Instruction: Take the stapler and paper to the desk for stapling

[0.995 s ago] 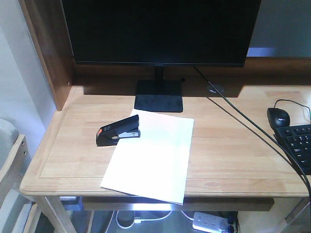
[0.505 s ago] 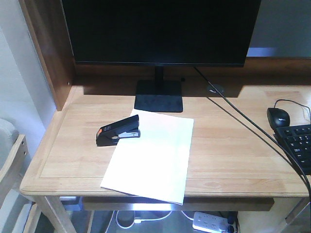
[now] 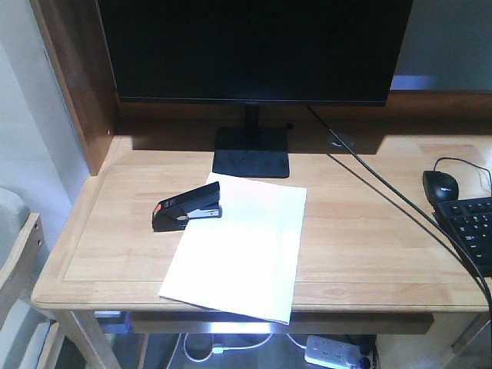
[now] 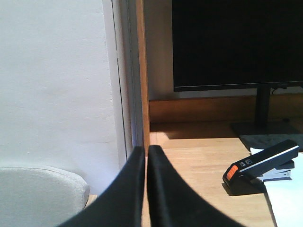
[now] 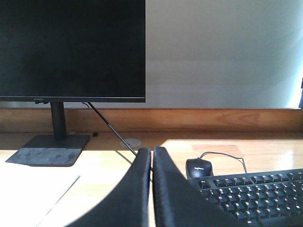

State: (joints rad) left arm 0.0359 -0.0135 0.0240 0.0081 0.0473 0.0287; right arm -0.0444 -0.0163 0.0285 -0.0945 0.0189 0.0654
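The left gripper (image 4: 146,153) and right gripper (image 5: 151,155) both have their fingers pressed together, holding nothing.

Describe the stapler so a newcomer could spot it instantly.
Start at the big black monitor on the wooden desk. Below and left of its stand, white paper lies diagonally. At its top-left corner sits the stapler, the only black item there with an orange-red patch.

The keyboard (image 3: 473,234) is cut off at the frame's right edge.

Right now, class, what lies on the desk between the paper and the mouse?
In the front-facing view, only bare desk wood and a dark cable crossing it separate the paper from the mouse.
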